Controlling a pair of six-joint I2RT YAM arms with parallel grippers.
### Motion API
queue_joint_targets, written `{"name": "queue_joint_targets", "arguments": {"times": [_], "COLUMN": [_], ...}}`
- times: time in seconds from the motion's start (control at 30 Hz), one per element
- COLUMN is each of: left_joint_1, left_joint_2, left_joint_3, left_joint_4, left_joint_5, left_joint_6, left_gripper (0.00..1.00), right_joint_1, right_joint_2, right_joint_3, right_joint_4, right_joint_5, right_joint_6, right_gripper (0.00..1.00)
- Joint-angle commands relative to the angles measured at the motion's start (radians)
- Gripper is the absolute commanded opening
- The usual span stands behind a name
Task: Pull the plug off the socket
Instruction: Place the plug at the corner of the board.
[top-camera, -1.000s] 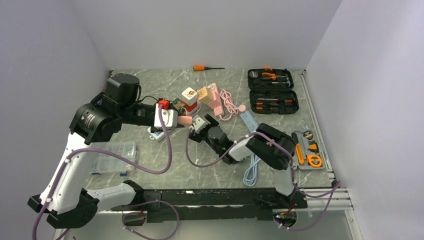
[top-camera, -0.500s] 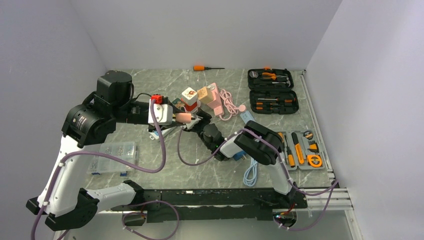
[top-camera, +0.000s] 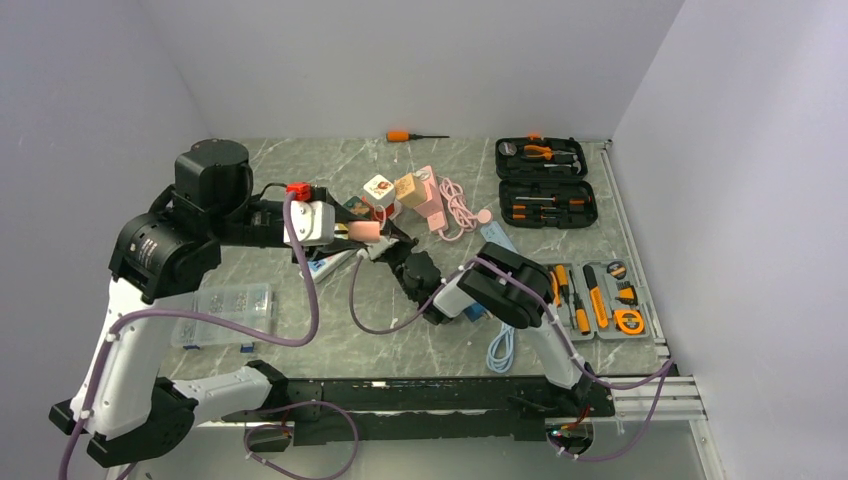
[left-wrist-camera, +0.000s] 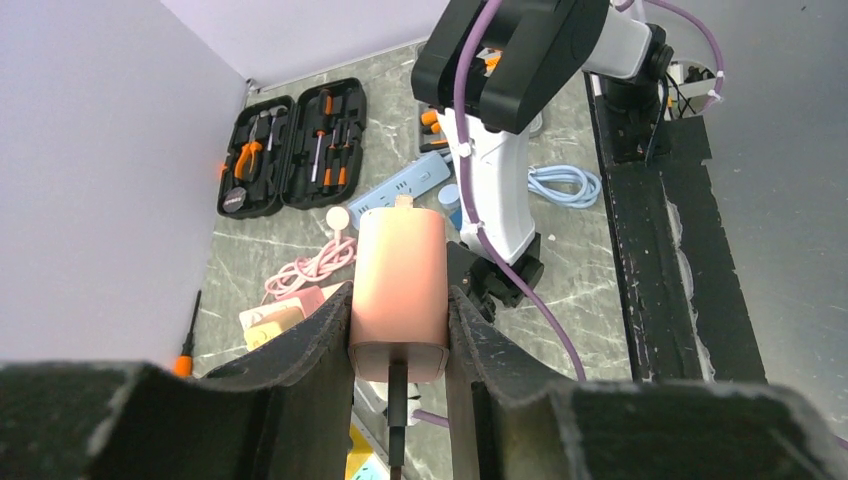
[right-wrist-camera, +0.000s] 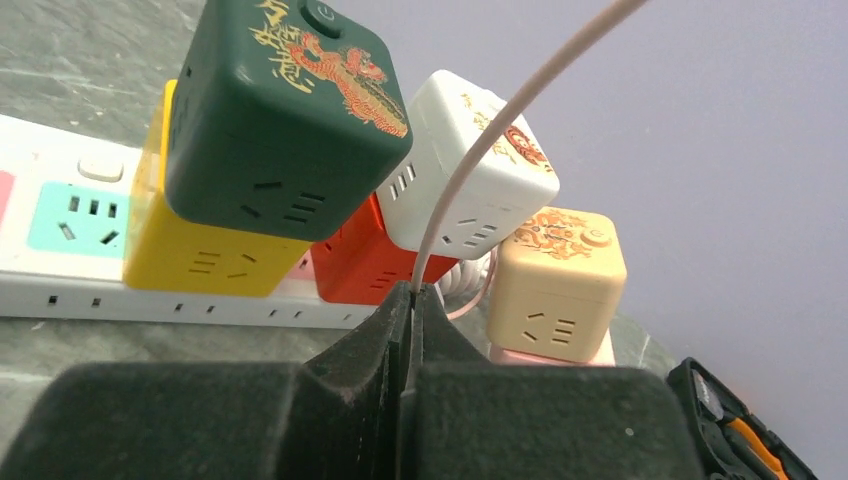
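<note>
A pink rounded socket block (left-wrist-camera: 398, 270) is clamped between my left gripper's (left-wrist-camera: 400, 300) black fingers and held above the table. A small plug tip (left-wrist-camera: 403, 201) shows at its far end. From above, the pink socket block (top-camera: 364, 231) sits just left of my right gripper (top-camera: 383, 246). In the right wrist view my right gripper (right-wrist-camera: 410, 295) is shut on a thin pale pink cable (right-wrist-camera: 500, 130), which rises up and to the right out of the frame. Where the cable meets the block is not visible.
Cube sockets in green (right-wrist-camera: 285, 110), white (right-wrist-camera: 480, 180), red (right-wrist-camera: 360, 260), beige (right-wrist-camera: 555, 280) and yellow (right-wrist-camera: 210, 250) crowd a white power strip (right-wrist-camera: 60, 240). Two open tool cases (top-camera: 540, 180), a screwdriver (top-camera: 410, 135), a clear box (top-camera: 225, 315), a blue cable (top-camera: 503, 345).
My left arm rose a little with the pink block. My right gripper followed it upward and went from open to shut on the thin cable.
</note>
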Motion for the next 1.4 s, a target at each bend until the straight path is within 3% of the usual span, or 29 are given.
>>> {"name": "queue_joint_targets", "arguments": {"times": [0.0,0.2,0.4,0.73,0.97,1.17,1.37], "left_joint_1": [-0.005,-0.005,-0.004,-0.006,-0.006,-0.03,-0.108], "left_joint_2": [-0.024,-0.06,-0.111,-0.117,-0.098,-0.053,0.054], "left_joint_3": [-0.021,-0.111,-0.202,-0.226,-0.177,-0.201,-0.235], "left_joint_4": [0.055,0.106,0.264,0.288,0.352,0.365,0.315], "left_joint_5": [0.016,-0.047,-0.155,-0.172,-0.171,-0.144,-0.159], "left_joint_6": [-0.028,-0.001,-0.001,-0.003,-0.026,-0.073,-0.056], "left_gripper": [0.0,0.0,0.0,0.0,0.01,0.04,0.05], "right_joint_1": [0.033,0.094,0.193,0.282,0.354,0.363,0.362], "right_joint_2": [-0.084,-0.379,-0.754,-1.218,-1.402,-1.475,-1.451], "right_joint_3": [-0.044,-0.196,-0.315,-0.286,-0.25,-0.273,-0.317], "right_joint_4": [0.153,0.142,-0.077,-0.543,-0.697,-0.815,-0.963], "right_joint_5": [0.041,0.036,-0.007,-0.038,0.009,0.166,0.574], "right_joint_6": [-0.02,0.044,0.131,0.281,0.254,0.239,0.294], "right_gripper": [0.0,0.0,0.0,0.0,0.0,0.0,0.0]}}
